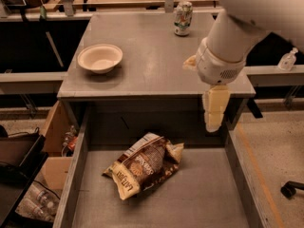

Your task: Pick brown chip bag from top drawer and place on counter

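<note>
Gripper [213, 109], cream plastic, hangs above shallow grey top drawer [204, 198], grip unreadable; crinkled brown chip bag [142, 167] lies inside.

Chip bag [145, 167] prob. flat in drawer [204, 196]; gripper [214, 114] rear-R.

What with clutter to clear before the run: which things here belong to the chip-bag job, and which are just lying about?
Job: brown chip bag, lying in the top drawer; the counter; the tool, hanging by the counter's front edge, right of the bag, not touching it.
Lying about: bowl and drink can, both on the counter.
</note>
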Robot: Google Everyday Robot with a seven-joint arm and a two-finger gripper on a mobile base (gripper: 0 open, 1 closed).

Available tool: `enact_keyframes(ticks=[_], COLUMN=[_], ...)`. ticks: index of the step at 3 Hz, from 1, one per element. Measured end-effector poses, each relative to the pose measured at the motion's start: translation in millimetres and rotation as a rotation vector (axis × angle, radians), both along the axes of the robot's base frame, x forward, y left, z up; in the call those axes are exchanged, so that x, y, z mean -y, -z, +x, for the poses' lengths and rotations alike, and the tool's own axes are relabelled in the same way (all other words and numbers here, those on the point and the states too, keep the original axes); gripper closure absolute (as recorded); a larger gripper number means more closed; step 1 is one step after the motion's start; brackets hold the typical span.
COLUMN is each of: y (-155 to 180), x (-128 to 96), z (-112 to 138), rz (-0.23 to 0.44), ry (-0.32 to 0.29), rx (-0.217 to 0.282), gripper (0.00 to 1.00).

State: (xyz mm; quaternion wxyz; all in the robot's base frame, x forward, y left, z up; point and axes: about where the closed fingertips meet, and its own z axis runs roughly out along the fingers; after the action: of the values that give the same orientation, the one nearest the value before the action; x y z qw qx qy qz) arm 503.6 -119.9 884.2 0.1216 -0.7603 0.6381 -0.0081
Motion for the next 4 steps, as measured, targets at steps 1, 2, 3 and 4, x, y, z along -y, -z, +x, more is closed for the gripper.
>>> enact_keyframes(ticks=[1, 2, 3, 4], y=[32.3, 52.1, 52.7, 61.3], x=[-18.2, -18.8, -16.2, -30.6], z=[-17.6, -54.2, -59.1, -53.5], rz=[0.075, 0.164, 0.164, 0.12], ry=[-0.174, -0.302, -0.381, -0.373], rx=[-0.019, -0.028, -0.006, 0.003], gripper=[0.0, 0.0, 0.0, 0.0])
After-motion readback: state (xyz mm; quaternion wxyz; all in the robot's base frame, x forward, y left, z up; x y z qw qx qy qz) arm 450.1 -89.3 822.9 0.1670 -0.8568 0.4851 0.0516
